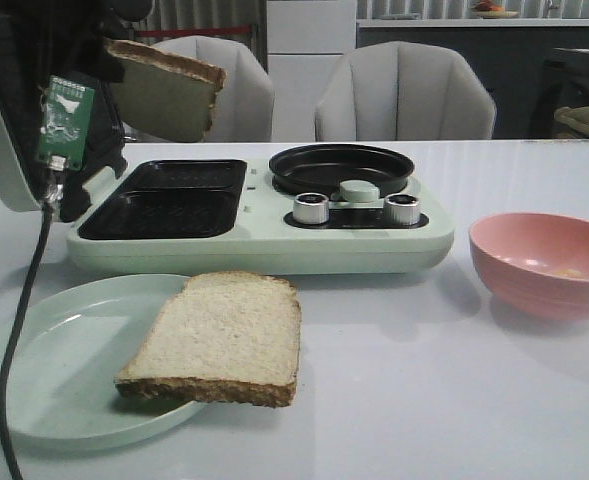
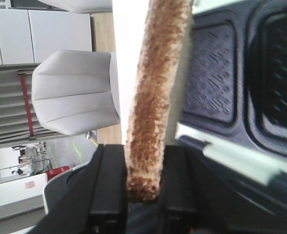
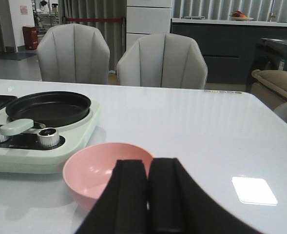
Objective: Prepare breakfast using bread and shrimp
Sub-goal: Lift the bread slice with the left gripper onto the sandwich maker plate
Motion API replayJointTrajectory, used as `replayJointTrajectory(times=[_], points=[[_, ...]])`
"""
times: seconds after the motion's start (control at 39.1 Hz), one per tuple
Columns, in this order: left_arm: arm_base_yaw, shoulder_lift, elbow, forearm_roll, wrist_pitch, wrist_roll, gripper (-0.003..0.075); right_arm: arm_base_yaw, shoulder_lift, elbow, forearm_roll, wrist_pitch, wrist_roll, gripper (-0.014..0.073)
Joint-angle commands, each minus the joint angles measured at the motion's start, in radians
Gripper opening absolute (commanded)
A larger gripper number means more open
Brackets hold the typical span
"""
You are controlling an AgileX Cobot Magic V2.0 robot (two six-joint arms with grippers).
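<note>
White table [image 1: 394,400] before two grey chairs [image 1: 404,92], my pale green breakfast maker [image 1: 264,235] with lid raised, my left gripper [image 2: 143,192] clamping one bread slice [image 1: 164,90] above the grill tray [image 1: 169,200], second slice [image 1: 219,335] on one plate [image 1: 34,380], my right gripper [image 3: 148,195] closed and empty in front of one pink bowl [image 1: 544,262], small pale bits inside, too blurred to name.

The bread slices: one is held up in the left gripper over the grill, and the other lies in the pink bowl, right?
Not quite. The second bread slice lies on the pale green plate, not in the pink bowl; the front view shows this. The other slice is indeed held up in the left gripper, above the grill.
</note>
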Motion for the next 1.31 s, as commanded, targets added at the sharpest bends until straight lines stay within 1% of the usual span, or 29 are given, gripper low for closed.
replayJointTrajectory(times=[0.0, 0.13, 0.2, 0.41, 0.64, 0.92, 1.05, 1.15, 1.28], points=[[0.024, 0.032, -0.103, 0.015, -0.068, -0.068, 0.0184, -0.008, -0.022, -0.019, -0.014, -0.088, 0.003, 0.0152], [0.047, 0.121, -0.175, 0.009, -0.116, -0.079, 0.0184, -0.008, -0.022, -0.019, -0.014, -0.088, 0.003, 0.0152], [0.064, 0.169, -0.207, 0.009, -0.127, -0.113, 0.0184, -0.008, -0.022, -0.019, -0.014, -0.088, 0.003, 0.0152], [0.094, 0.245, -0.223, 0.011, -0.148, -0.123, 0.0184, -0.008, -0.022, -0.019, -0.014, -0.088, 0.003, 0.0152], [0.096, 0.282, -0.22, 0.011, -0.123, -0.128, 0.0186, -0.008, -0.022, -0.019, -0.014, -0.088, 0.003, 0.0152], [0.096, 0.319, -0.217, -0.035, -0.108, -0.128, 0.0189, -0.008, -0.022, -0.019, -0.014, -0.088, 0.003, 0.0152], [0.096, 0.328, -0.214, -0.089, -0.083, -0.13, 0.0189, -0.008, -0.022, -0.019, -0.014, -0.088, 0.003, 0.0152], [0.096, 0.328, -0.21, -0.095, -0.068, -0.13, 0.0202, -0.008, -0.022, -0.019, -0.014, -0.088, 0.003, 0.0152], [0.096, 0.328, -0.206, -0.124, -0.012, -0.13, 0.0218, -0.008, -0.022, -0.019, -0.014, -0.088, 0.003, 0.0152]])
